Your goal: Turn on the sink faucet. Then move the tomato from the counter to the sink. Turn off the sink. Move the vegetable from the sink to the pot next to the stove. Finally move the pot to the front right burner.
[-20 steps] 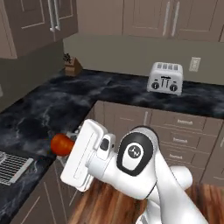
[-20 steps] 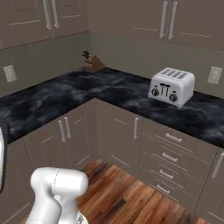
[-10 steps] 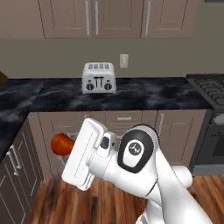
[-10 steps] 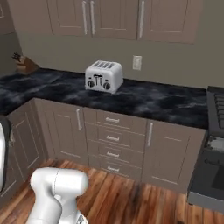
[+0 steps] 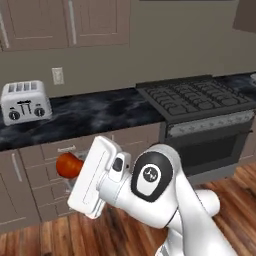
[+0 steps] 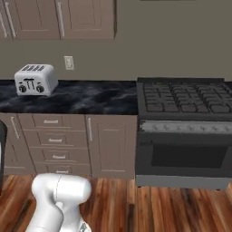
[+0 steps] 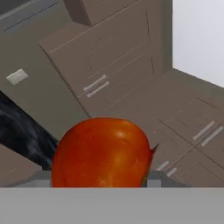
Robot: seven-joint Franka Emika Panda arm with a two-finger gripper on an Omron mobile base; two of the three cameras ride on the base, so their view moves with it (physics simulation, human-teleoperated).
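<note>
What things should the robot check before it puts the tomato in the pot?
1. Tomato held in the gripper: ok, it sits at the hand's tip, off the counter.
2. Grip centred: cannot tell, the fingers are hidden.
3. Stove in view ahead: ok.
4. Pot located: cannot tell.
5. Burners free of things: ok on the grates that show.
6. Toaster out of the way: ok, far to the left.
</note>
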